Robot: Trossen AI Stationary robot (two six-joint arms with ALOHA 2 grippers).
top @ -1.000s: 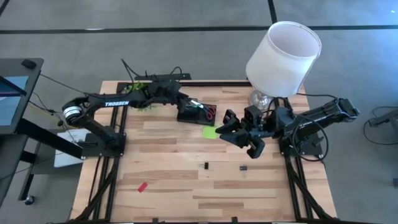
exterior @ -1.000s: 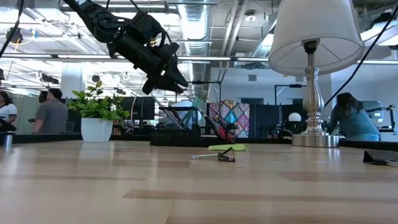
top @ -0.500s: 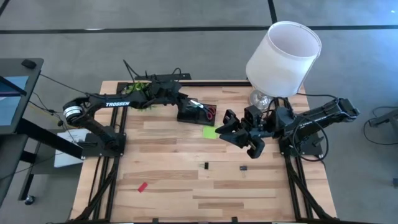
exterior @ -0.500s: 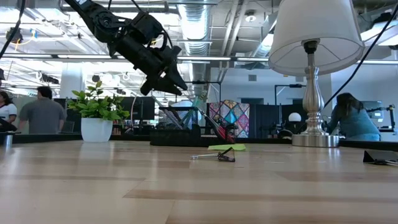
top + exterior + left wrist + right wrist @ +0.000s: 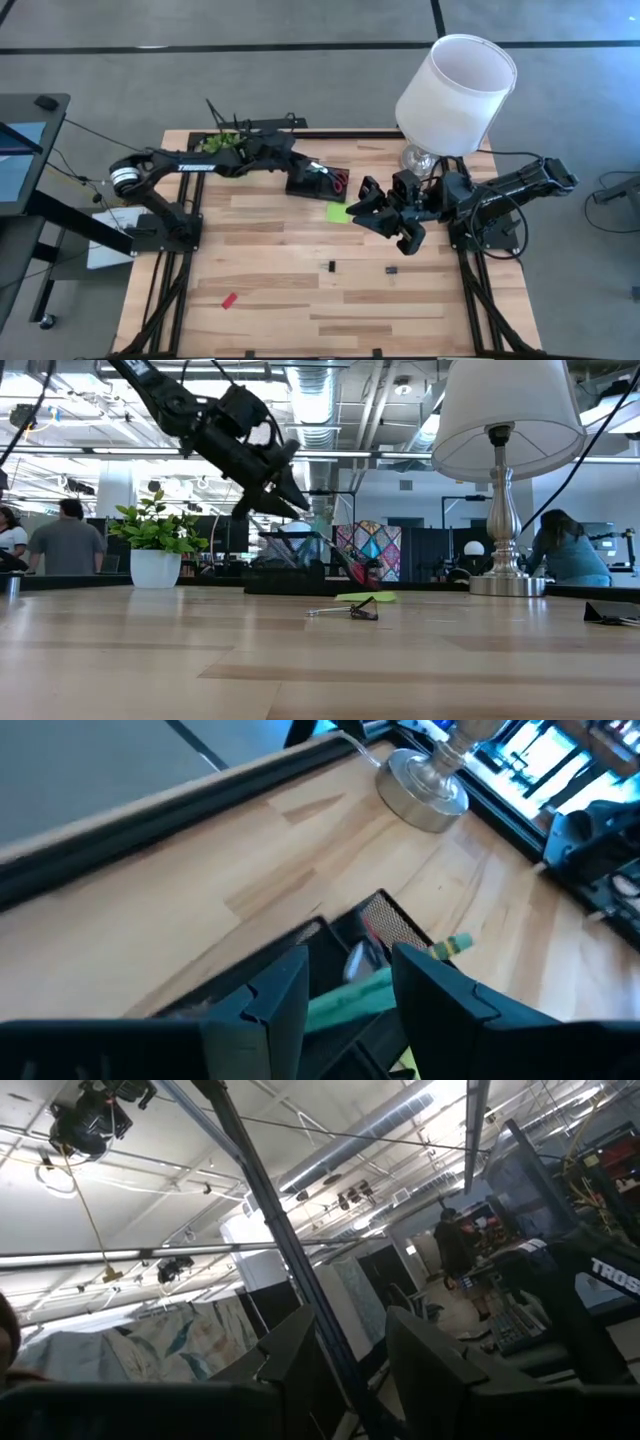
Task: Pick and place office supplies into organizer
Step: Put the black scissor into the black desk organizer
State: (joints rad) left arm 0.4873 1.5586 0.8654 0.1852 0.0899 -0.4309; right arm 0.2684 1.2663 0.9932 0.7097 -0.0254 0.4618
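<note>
The left gripper (image 5: pixel 303 166) is held above the far edge of the table, directly over the organizer (image 5: pixel 316 181), a small black tray located near the far centre of the wooden table (image 5: pixel 300 290). In the left wrist view its two dark fingers (image 5: pixel 275 1000) are open over a green pen (image 5: pixel 350 1000), which shows crosswise between them with a yellowish tip projecting to one side; the tray's compartments lie just below the pen. In the low view the same gripper (image 5: pixel 280 490) hangs tilted, nose down, above the organizer (image 5: pixel 285 572), clear of the tabletop. Red-handled scissors (image 5: pixel 340 183) are lodged at the organizer's right end. A lime-green sticky-note pad (image 5: pixel 338 212) lies flat on the table just in front of the tray, close to the right gripper (image 5: pixel 368 207). That gripper is parked mid-table, beside the base of the white-shaded lamp (image 5: pixel 455 80), tipped upward so that its wrist camera looks toward the ceiling; its fingers (image 5: pixel 300 1355) stand apart with a clear gap and hold nothing. Two small black clips (image 5: pixel 331 266) lie loose further toward the near edge, one at centre and the other (image 5: pixel 392 269) to its right. A red eraser (image 5: pixel 229 300) rests near the front left corner, well apart from everything else. A potted plant (image 5: pixel 222 145) stands at the far left, partly under the left arm. People are visible in the room behind the table.
</note>
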